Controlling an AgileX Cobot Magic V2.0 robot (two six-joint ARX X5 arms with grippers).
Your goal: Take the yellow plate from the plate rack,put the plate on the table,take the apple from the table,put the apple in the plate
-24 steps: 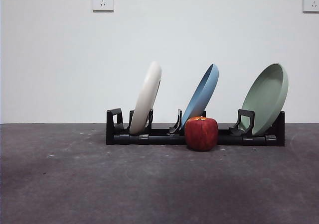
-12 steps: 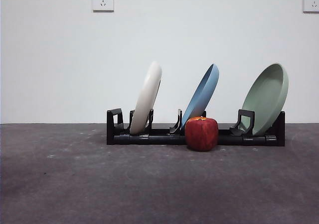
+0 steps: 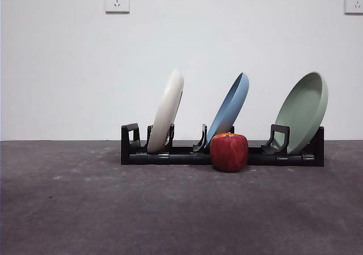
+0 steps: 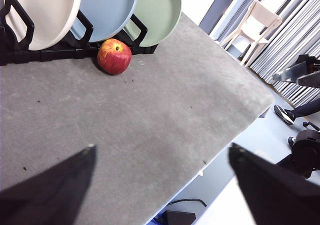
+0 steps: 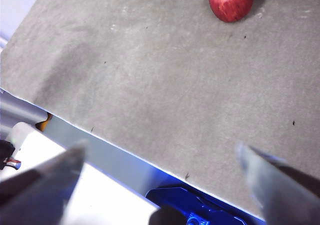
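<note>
At rack's end slot: yellow plate (image 3: 167, 111), standing on edge, leaning, in the plate rack (image 3: 187, 154).
Handling: likely rigid, smooth, light; take by the exposed upper rim.
Apple (image 3: 229, 152): on the table (image 3: 113, 209), just before the rack; firm, round.
Left end effector (image 4: 160, 185): wide open, empty.
Right end effector (image 5: 160, 180): wide open, empty.

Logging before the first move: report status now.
Left gripper and right gripper open, back from rack. Yellow plate in plate rack, untouched. Apple on table before rack. Nothing blocks plate.
</note>
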